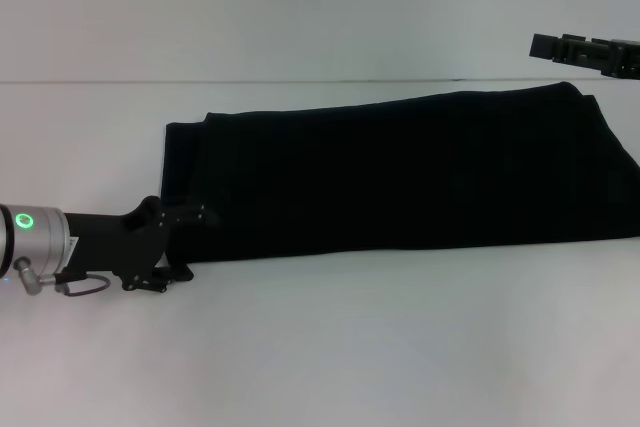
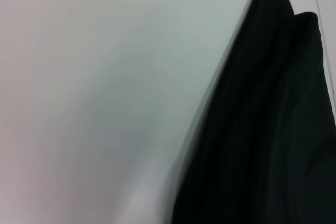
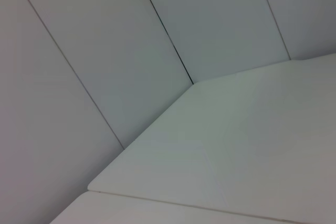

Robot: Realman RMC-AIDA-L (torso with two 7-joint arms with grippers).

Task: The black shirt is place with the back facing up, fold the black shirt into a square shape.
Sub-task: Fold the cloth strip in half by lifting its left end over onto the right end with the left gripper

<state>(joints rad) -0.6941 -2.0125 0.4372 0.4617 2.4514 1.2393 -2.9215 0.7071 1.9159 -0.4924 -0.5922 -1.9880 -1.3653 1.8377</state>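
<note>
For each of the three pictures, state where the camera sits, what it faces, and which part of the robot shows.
Head view: high on the robot, looking down at the black shirt on the white table; left hand and right hand show.
Left wrist view: faces shirt and table, shared with head view; no robot part.
Right wrist view: faces wall panels, table corner; no robot part.
</note>
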